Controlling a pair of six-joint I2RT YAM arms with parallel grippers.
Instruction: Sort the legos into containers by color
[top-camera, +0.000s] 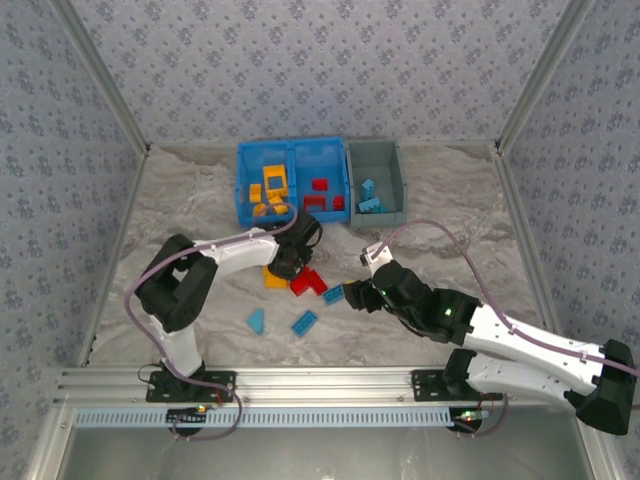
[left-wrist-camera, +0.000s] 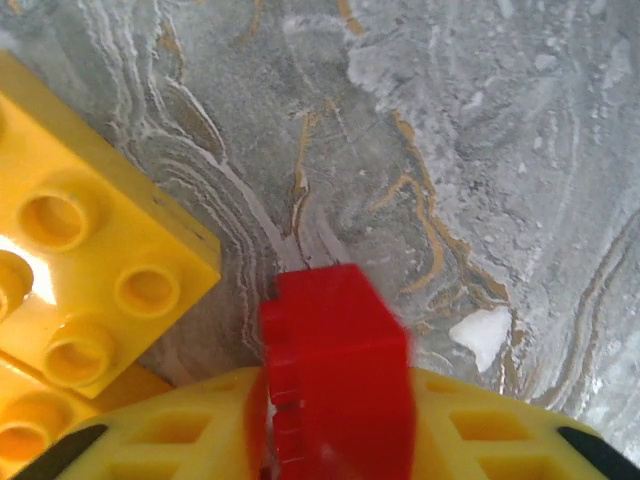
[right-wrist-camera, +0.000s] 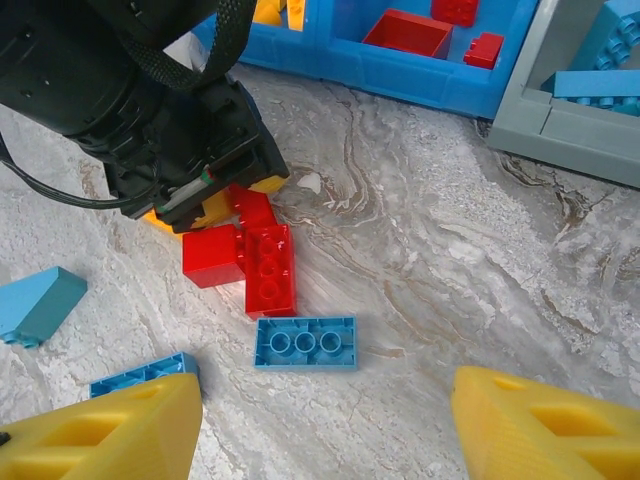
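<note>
From above, my left gripper (top-camera: 296, 262) was low on the near side of the blue bin (top-camera: 243, 200), and my right gripper (top-camera: 352, 297) was further right.

At the left wrist, a yellow studded brick (left-wrist-camera: 90, 270) lay just left. My fingers (left-wrist-camera: 170, 435) clasped a smooth red brick (left-wrist-camera: 335, 370) that pointed forward out of them.

At the right wrist, my jaws stood wide, holding nothing. Ahead, a light blue brick (right-wrist-camera: 305, 343) lay flat with its studs down and its long axis left to right.
</note>
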